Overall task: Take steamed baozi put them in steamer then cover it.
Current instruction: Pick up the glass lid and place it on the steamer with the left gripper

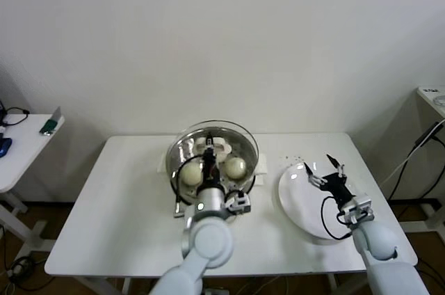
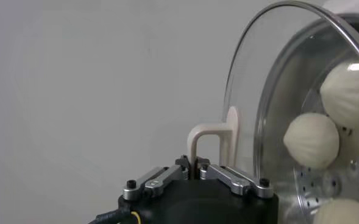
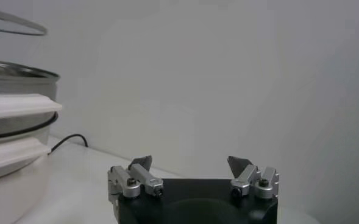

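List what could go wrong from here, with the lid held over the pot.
1. The left gripper pinches only the lid's thin handle, and the glass hangs tilted; it could swing or slip out.
2. Lowered off-centre, the lid's rim could catch on the pot's edge or press on the buns.
3. The right gripper waits open over the plate, away from the pot, so it is little risk.

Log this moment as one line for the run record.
left pincer: shut on glass lid handle, over steamer | baozi: inside | right pincer: open above white plate

Fourth baozi and steamer [image 1: 182, 147] base hidden behind left hand [image 1: 209, 168].
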